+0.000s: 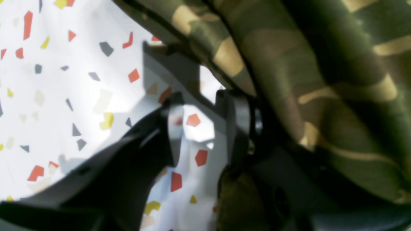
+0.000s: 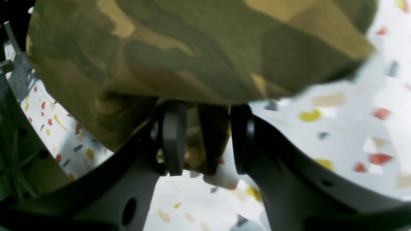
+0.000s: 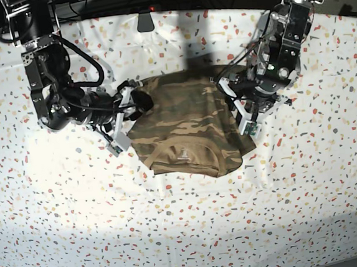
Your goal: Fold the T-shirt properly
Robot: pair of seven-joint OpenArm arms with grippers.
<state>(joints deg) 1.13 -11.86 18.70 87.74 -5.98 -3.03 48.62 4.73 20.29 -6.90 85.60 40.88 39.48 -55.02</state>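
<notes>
The camouflage T-shirt [image 3: 187, 129] lies half-folded mid-tabletop [image 3: 187, 232], and it could bunch or spring back because the right tool [image 2: 205, 138] pinches no cloth while the left tool [image 1: 200, 128] gapes empty beside the hem.

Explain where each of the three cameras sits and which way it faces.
Left wrist: on the left arm, looking past the left gripper at the T-shirt edge.
Right wrist: on the right arm, facing the right gripper, cloth seen between its open jaws.
Base: overhead, looking down at both arms, the shirt and the speckled table.
All three share the T-shirt and the table.
</notes>
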